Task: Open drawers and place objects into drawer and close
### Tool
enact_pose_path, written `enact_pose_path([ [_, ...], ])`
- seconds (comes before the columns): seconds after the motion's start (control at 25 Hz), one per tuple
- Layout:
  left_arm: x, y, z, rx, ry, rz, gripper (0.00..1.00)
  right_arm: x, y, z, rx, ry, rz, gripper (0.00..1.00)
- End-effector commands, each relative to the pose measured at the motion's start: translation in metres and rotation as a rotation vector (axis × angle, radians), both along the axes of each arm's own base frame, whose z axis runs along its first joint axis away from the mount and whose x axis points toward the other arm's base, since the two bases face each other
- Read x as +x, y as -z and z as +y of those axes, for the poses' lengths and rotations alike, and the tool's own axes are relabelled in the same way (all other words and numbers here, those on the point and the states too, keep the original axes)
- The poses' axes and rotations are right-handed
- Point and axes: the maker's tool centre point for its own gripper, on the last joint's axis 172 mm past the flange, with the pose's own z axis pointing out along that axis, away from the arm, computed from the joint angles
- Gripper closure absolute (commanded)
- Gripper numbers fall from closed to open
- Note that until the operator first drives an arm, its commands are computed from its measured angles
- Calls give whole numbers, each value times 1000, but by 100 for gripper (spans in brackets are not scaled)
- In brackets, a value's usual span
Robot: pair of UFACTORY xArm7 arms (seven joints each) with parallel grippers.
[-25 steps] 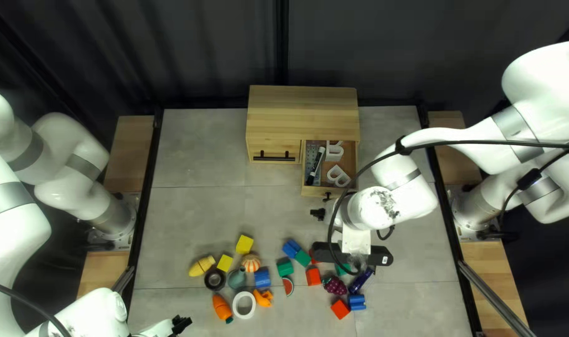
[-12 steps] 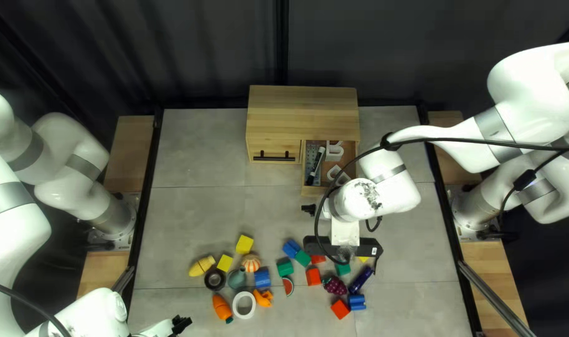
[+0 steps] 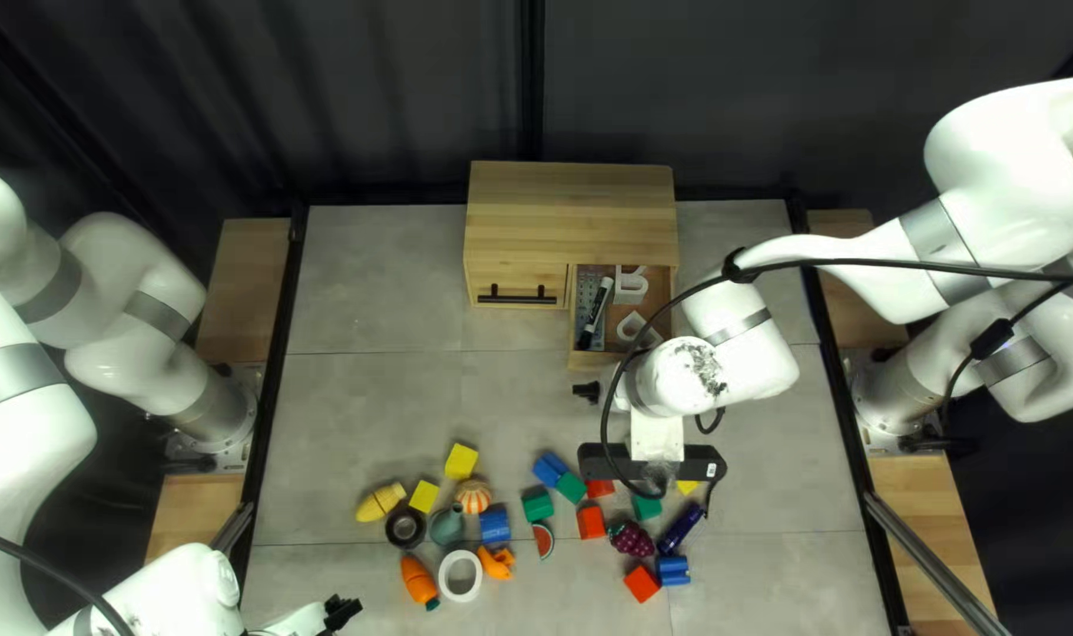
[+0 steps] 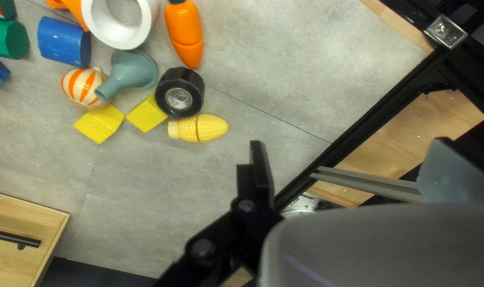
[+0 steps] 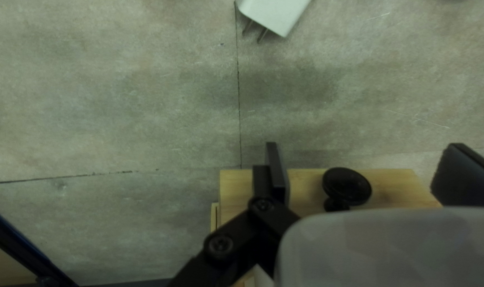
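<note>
Right gripper [image 5: 365,145], spread wide and empty, lines up over the open drawer [image 3: 593,360]'s knob [image 5: 347,185].
Marker [image 3: 594,313] and white letters [image 3: 631,285] lie inside the drawer; shutting it probably wants a straight, centred push. Left gripper [image 4: 351,142], wide and empty, is well apart from it.

"Where is room opening?"
"It is running between the cabinet [image 3: 570,212] and the toy corn [image 3: 380,503], toward the table's [image 3: 372,295] left edge."
"And what is blocking?"
"The drawer [image 3: 595,362] is jutting out, the right arm [image 3: 737,375] is crossing from the right edge, blocks [image 3: 591,523] are crowding nearer."
</note>
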Motion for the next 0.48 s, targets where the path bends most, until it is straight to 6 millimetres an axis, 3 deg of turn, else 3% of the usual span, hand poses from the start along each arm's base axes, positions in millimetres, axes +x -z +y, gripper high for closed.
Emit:
enact_pose_path([
  [0.04,0,0,0,0,0,0,0,0,1,0,-8,3,5,0],
  [0.48,0,0,0,0,0,0,0,1,3,-9,-25,22,22,0],
])
